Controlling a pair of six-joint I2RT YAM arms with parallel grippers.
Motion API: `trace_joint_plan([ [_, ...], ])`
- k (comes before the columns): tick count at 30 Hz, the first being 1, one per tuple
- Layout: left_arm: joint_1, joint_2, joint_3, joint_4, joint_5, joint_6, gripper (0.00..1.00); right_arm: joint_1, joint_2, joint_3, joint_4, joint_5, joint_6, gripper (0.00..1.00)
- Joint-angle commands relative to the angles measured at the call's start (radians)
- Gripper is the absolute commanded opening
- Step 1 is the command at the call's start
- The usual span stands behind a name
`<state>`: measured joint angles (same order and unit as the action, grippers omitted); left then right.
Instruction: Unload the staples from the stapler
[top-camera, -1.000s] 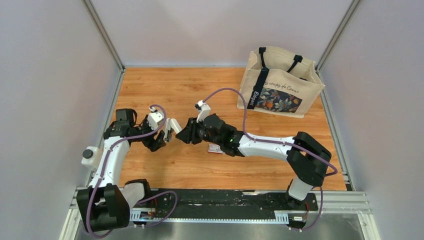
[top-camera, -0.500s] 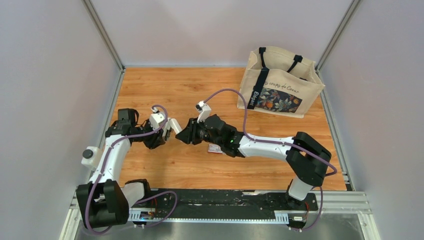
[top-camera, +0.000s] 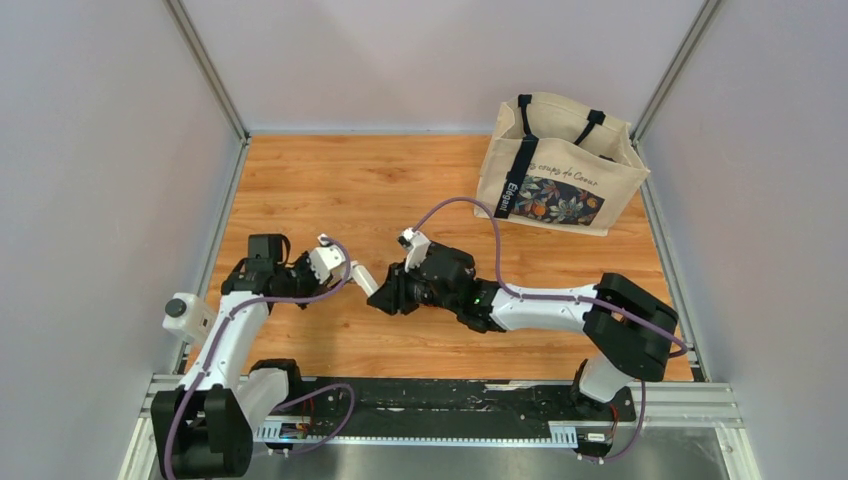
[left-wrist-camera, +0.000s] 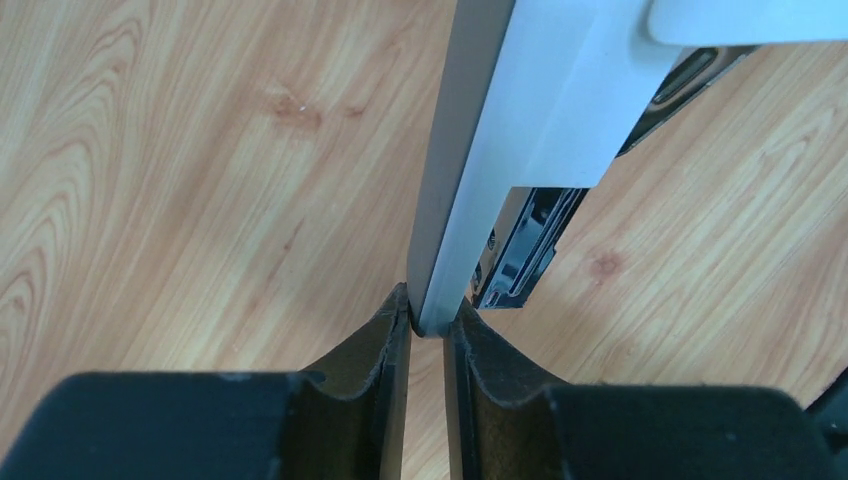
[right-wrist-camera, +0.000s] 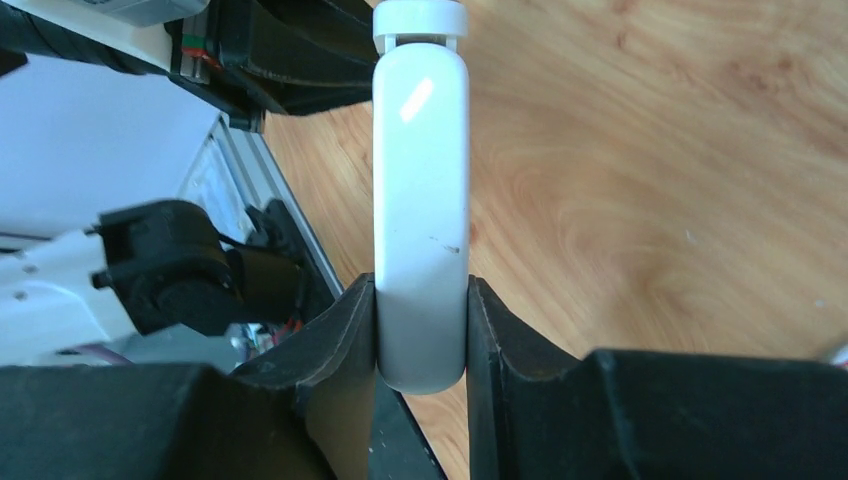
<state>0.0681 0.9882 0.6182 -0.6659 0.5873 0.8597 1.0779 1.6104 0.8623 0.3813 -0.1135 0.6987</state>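
Two sets of fingers share one white stapler (top-camera: 361, 279), held over the tabletop (top-camera: 330, 190). The right fingers (right-wrist-camera: 340, 340) are clamped on the rounded end of its body. The left fingers (left-wrist-camera: 375, 350) are pinched on the tip of its thin cover (left-wrist-camera: 520, 120). Its long axis runs from one wrist to the other, pointing away from the right fingers toward the left arm. A metal magazine (left-wrist-camera: 522, 250) shows beneath the cover. The staples themselves cannot be made out and are presumably inside it.
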Motion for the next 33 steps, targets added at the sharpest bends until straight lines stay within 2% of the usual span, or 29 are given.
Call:
trace_joint_plan([
  [1,-0.053,-0.051,-0.064,0.193,-0.153,0.079,0.15,0.040,-0.067,-0.071,-0.032,-0.025,-0.107,0.00],
  [5,-0.109,-0.068,-0.121,0.285,-0.236,0.082,0.03,0.065,-0.075,-0.100,-0.030,0.000,-0.131,0.00],
  [7,-0.143,-0.088,-0.170,0.371,-0.306,0.097,0.00,0.086,-0.079,-0.095,-0.047,0.035,-0.171,0.00],
  [14,-0.175,-0.111,-0.261,0.586,-0.443,0.131,0.00,0.135,-0.089,-0.108,-0.094,0.098,-0.223,0.00],
  [16,-0.177,-0.112,-0.261,0.582,-0.446,0.130,0.00,0.139,-0.090,-0.109,-0.093,0.107,-0.222,0.00],
  [19,-0.179,-0.125,-0.219,0.476,-0.394,0.095,0.00,0.139,-0.086,-0.088,-0.101,0.112,-0.225,0.00],
  [21,-0.179,-0.143,-0.161,0.347,-0.319,0.067,0.03,0.134,-0.087,-0.053,-0.107,0.190,-0.222,0.00],
  [24,-0.179,-0.148,-0.054,0.102,-0.157,0.050,0.17,0.105,-0.093,0.006,-0.114,0.238,-0.211,0.00],
  [25,-0.179,-0.148,-0.032,0.051,-0.118,0.053,0.26,0.096,-0.095,0.024,-0.123,0.245,-0.208,0.00],
  [26,-0.179,-0.151,-0.012,-0.030,-0.060,0.058,0.30,0.074,-0.092,0.043,-0.130,0.251,-0.206,0.00],
  [30,-0.179,-0.180,0.040,-0.129,0.014,0.073,0.43,0.030,-0.052,0.171,-0.196,0.245,-0.235,0.00],
  [33,-0.179,-0.213,0.052,-0.152,0.046,0.062,0.46,0.022,-0.015,0.219,-0.249,0.245,-0.271,0.00],
])
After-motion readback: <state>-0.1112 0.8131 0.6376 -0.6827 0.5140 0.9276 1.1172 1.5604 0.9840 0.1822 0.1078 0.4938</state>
